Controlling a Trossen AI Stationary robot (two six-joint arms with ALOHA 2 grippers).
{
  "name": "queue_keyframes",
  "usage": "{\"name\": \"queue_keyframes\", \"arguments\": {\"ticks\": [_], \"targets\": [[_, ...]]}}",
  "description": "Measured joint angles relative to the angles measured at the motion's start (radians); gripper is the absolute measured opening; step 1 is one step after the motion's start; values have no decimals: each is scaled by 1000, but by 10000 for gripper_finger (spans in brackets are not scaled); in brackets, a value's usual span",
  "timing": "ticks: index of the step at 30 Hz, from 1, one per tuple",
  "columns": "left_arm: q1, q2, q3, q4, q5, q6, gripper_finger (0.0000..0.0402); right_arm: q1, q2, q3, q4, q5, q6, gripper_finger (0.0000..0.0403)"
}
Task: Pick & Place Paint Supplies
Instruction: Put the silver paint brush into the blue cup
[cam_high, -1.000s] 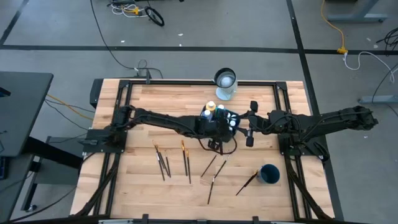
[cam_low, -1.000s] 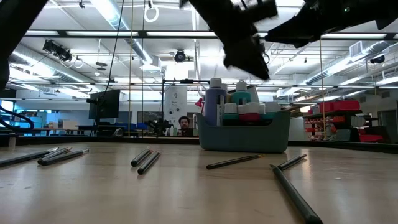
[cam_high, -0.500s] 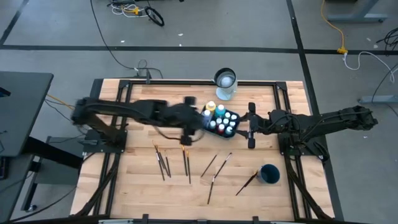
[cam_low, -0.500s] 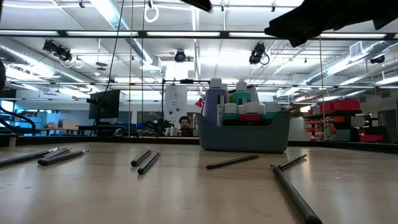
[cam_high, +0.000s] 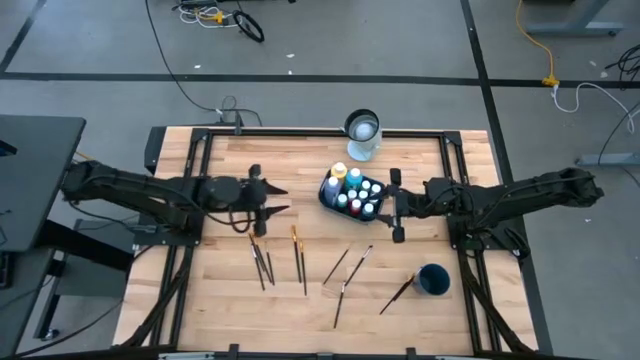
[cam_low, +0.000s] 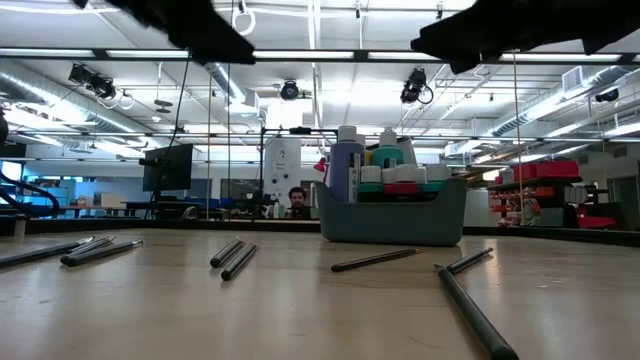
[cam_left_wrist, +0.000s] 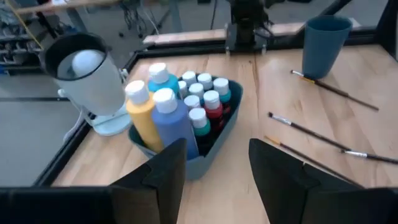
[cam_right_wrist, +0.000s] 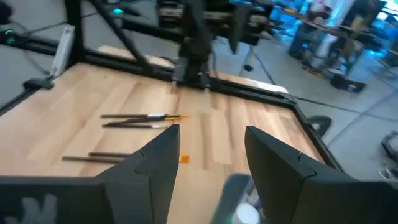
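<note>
A dark blue tray (cam_high: 327, 194) stands mid-table, full of small paint bottles (cam_high: 362, 194) with white caps, a yellow bottle (cam_left_wrist: 142, 116) and a taller blue one (cam_left_wrist: 175, 124). Several thin brushes (cam_high: 299, 254) lie flat on the wood nearer the front edge, seen also as brushes (cam_left_wrist: 309, 131) in the left wrist view. My left gripper (cam_high: 280, 200) hovers open and empty left of the tray, pointing at it. Just right of the tray, my right gripper (cam_high: 392, 205) also hangs open, with nothing between its fingers (cam_right_wrist: 160, 155).
A pale grey container (cam_high: 362, 135) stands behind the tray near the far edge. A blue cup (cam_high: 433, 278) stands at the front right, with a brush (cam_high: 398, 293) lying beside it. Dark frame rails (cam_high: 200, 160) run along the table's sides.
My left gripper has drawn back from above the tray toward the table's left edge, rolling as it went, still open and empty. The tray, bottles and brushes have stayed where they were.
</note>
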Motion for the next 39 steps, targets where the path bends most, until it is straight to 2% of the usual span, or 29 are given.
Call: {"name": "queue_keyframes", "arguments": {"ticks": [2, 5, 7, 9, 14, 20, 31, 39], "targets": [[0, -28, -71, 92, 9, -22, 183, 0, 40, 3, 50, -63, -18, 185], [0, -47, -142, 135, 9, -41, 183, 12, 96, 23, 125, -158, -21, 184], [0, -59, -172, 122, 4, -39, 183, 36, 134, 65, 118, -176, -13, 184], [0, -57, -180, 128, 1, -28, 183, 69, 176, 118, 74, -154, -18, 183], [0, -48, -179, 136, 4, 17, 183, 149, 321, 312, -173, -25, -63, 173], [0, -48, -181, 141, 1, 93, 183, 192, 470, 470, -531, 21, -76, 162], [0, -48, -180, 301, -1, 375, 183, 200, 597, 478, -927, 33, 112, 159], [1, -47, -179, 423, -9, 534, 183, 199, 706, 467, -942, 63, 35, 159]]}}
